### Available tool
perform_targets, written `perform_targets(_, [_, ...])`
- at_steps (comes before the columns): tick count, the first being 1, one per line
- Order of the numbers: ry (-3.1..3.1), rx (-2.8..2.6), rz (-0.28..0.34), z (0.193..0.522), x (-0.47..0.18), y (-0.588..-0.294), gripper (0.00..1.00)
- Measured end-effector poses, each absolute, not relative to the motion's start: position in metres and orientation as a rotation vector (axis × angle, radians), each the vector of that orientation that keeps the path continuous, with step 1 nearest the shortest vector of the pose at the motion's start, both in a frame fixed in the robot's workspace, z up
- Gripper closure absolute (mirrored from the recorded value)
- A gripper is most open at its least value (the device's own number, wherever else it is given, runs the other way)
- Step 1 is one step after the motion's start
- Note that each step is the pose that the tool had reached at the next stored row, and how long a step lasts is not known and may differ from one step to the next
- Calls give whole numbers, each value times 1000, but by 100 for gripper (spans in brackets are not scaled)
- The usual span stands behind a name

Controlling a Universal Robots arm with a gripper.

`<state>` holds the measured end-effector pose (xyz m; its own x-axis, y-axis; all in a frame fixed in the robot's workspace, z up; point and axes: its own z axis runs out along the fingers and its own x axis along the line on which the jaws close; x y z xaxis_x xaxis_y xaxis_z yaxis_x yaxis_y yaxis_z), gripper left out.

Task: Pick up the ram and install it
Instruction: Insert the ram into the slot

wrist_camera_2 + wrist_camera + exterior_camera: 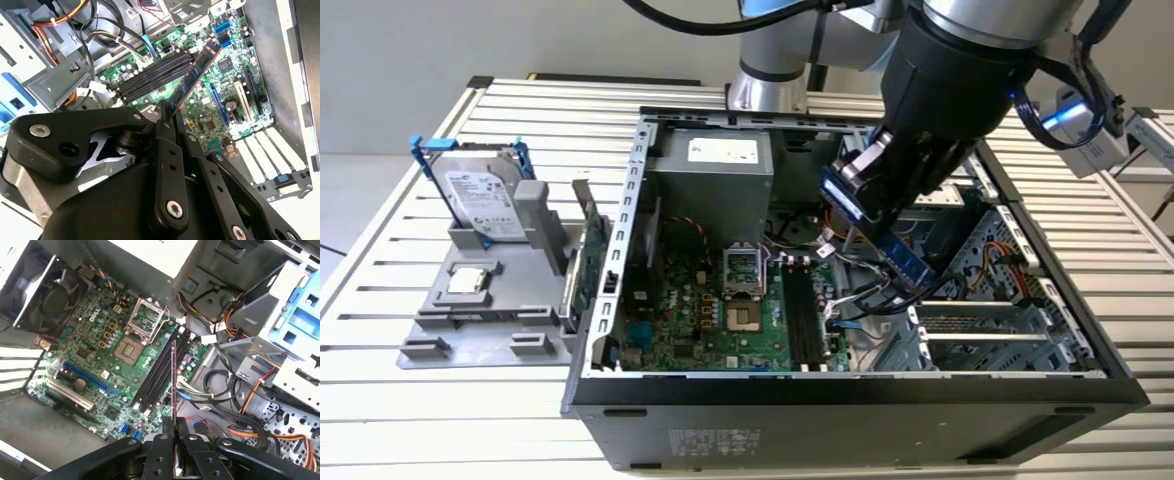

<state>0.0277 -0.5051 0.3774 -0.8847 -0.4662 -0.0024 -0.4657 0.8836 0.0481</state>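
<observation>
Pincer (174,426) clamped on one end of the ram (195,76), above the motherboard (100,355). Likely light, stiff, thin, brittle; grip flat faces, avoid flexing.

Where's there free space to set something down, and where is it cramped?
Bare table slats lie between the grey holder and the table's near edge, at the exterior view's left of the computer case. Inside the case it is crowded: cables, plus the gripper holding the ram.
</observation>
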Motion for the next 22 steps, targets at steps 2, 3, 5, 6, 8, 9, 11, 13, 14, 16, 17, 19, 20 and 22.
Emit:
perform_targets(2, [-3049, 716, -74, 377, 28, -505, 100])
perform_targets(3, [-3053, 699, -74, 377, 28, -505, 100])
perform_targets(5, [-3062, 664, -74, 377, 28, -505, 100])
perform_targets(6, [-3066, 646, -74, 377, 28, -505, 100])
perform_targets(8, [-3074, 610, -75, 377, 28, -505, 100])
perform_targets(9, [-3078, 592, -75, 377, 28, -505, 100])
perform_targets(11, [-3085, 555, -75, 377, 28, -505, 100])
perform_targets(13, [-3092, 519, -75, 377, 28, -505, 100])
perform_targets(14, [-3095, 501, -75, 377, 28, -505, 100])
perform_targets(16, [-3101, 464, -75, 377, 28, -505, 100])
perform_targets(17, [-3105, 445, -75, 377, 28, -505, 100])
perform_targets(19, [-3110, 408, -75, 377, 28, -505, 100])
perform_targets(20, [-3113, 389, -76, 377, 28, -505, 100])
perform_targets(22, [-3118, 352, -75, 377, 28, -505, 100])
